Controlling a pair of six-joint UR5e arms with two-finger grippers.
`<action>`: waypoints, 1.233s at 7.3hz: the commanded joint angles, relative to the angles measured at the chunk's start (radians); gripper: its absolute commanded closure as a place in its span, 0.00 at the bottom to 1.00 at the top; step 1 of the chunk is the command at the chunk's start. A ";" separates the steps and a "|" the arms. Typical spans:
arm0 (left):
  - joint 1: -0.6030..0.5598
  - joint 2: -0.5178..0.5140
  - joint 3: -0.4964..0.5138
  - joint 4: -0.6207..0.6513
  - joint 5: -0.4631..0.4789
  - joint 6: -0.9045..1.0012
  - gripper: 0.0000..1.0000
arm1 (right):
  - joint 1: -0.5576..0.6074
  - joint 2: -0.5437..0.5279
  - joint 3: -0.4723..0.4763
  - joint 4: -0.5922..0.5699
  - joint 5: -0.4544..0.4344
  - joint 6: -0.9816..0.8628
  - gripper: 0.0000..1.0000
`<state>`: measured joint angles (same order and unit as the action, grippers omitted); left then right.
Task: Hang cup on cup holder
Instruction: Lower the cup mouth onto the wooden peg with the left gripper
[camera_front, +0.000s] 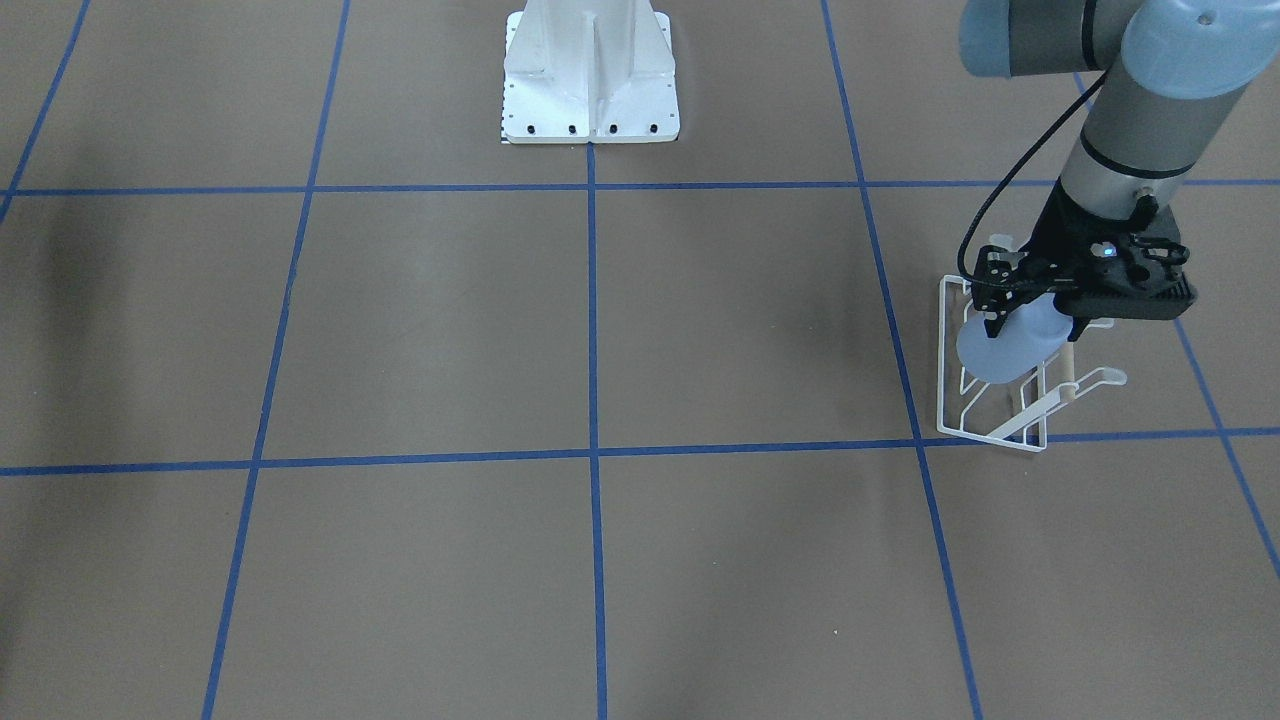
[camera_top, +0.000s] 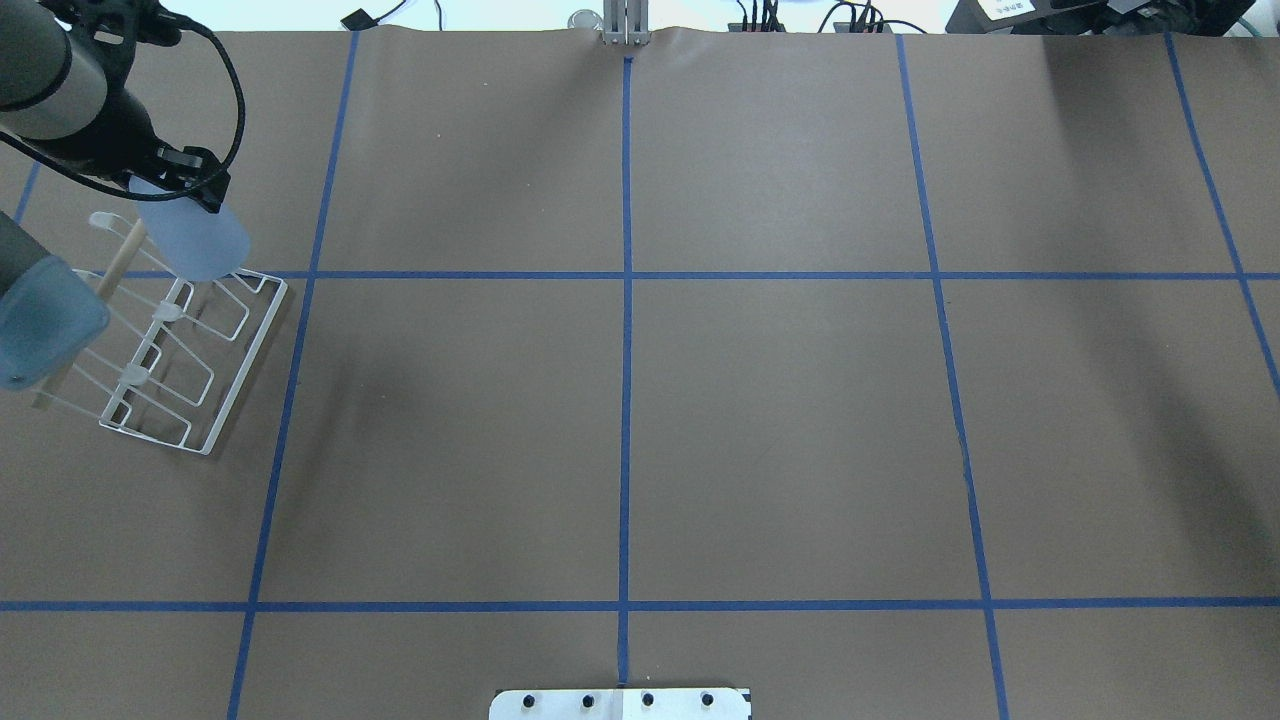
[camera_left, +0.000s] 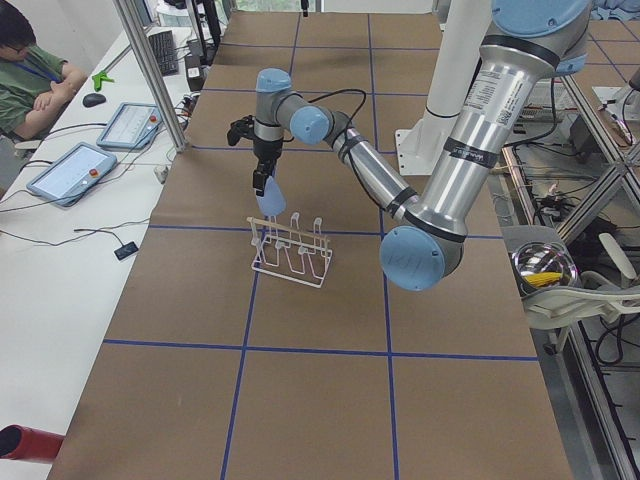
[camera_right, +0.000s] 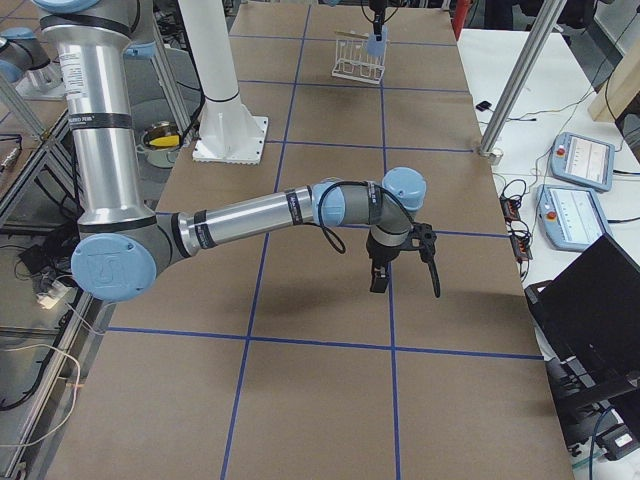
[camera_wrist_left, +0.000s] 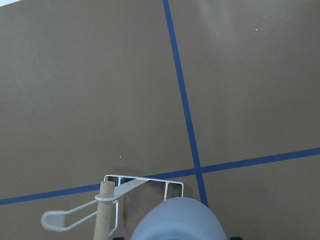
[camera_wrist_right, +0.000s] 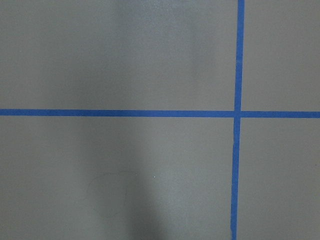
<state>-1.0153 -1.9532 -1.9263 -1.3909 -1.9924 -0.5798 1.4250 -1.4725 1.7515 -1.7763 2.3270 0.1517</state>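
Observation:
My left gripper (camera_front: 1035, 318) is shut on the light blue-grey cup (camera_front: 998, 352) and holds it tilted, just above the end of the white wire cup holder (camera_front: 985, 425). In the overhead view the cup (camera_top: 196, 240) hangs over the far end of the rack (camera_top: 205, 390), beside its pale wooden rod (camera_top: 120, 262). The left wrist view shows the cup (camera_wrist_left: 177, 220) at the bottom edge with the rod (camera_wrist_left: 104, 210) and a prong to its left. My right gripper (camera_right: 380, 280) shows only in the exterior right view, open and well above bare table.
The robot's white pedestal (camera_front: 590, 80) stands mid-table at the robot's side. Blue tape lines (camera_top: 626, 350) grid the brown table. An operator (camera_left: 30, 70) and tablets (camera_left: 75, 172) are at a side desk beyond the table's far edge.

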 joint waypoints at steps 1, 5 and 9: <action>0.001 0.005 0.015 -0.002 0.000 0.014 1.00 | 0.000 0.000 -0.001 0.000 0.002 0.000 0.00; 0.014 0.004 0.058 -0.003 -0.002 0.005 0.37 | 0.000 -0.002 0.000 0.000 0.017 0.000 0.00; 0.014 0.158 0.059 -0.285 0.000 0.017 0.01 | 0.000 0.000 -0.001 0.002 0.021 -0.003 0.00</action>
<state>-1.0002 -1.8589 -1.8684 -1.5595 -1.9927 -0.5781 1.4248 -1.4704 1.7505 -1.7761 2.3458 0.1518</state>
